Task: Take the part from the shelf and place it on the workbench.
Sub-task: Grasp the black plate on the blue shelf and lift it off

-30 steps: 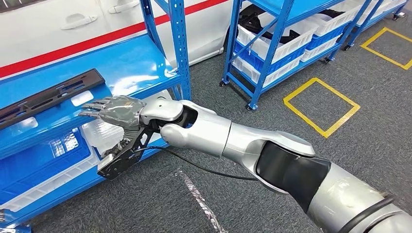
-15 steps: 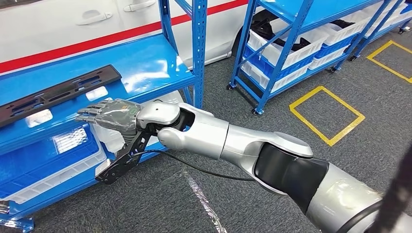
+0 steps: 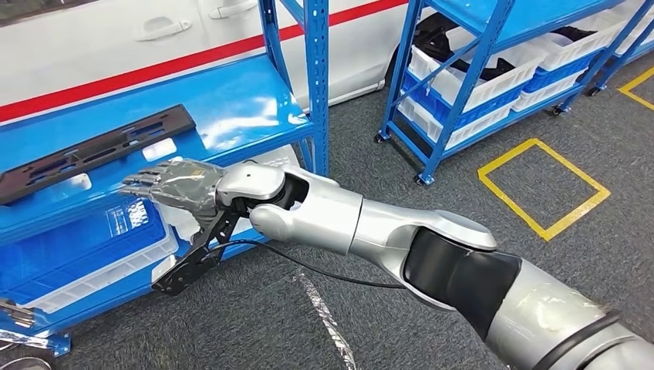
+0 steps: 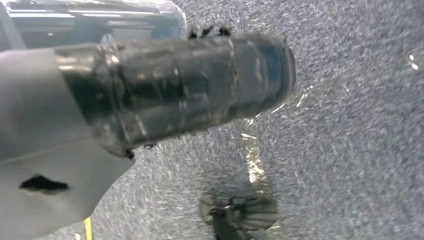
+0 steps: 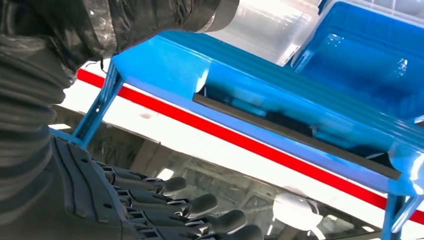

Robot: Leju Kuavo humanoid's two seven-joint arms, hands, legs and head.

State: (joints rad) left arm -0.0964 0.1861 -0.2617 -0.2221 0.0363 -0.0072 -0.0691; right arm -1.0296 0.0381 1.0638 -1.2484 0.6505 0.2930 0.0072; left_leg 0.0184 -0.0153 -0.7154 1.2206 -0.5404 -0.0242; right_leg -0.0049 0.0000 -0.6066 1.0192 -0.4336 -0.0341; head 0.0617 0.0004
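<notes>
Sitting under the shelf, blue bin seemingly empty.

The long black part on the blue shelf is cut off by the head view's left edge. In the right wrist view it appears edge-on as a dark strip. The left robot hand is motion-blurred; its finger position cannot be determined. The right robot hand hides part of the bins below.

Grey carpet floor with yellow tape squares at 3 o'clock, blue racks at 1, a white red-striped car at 11.
</notes>
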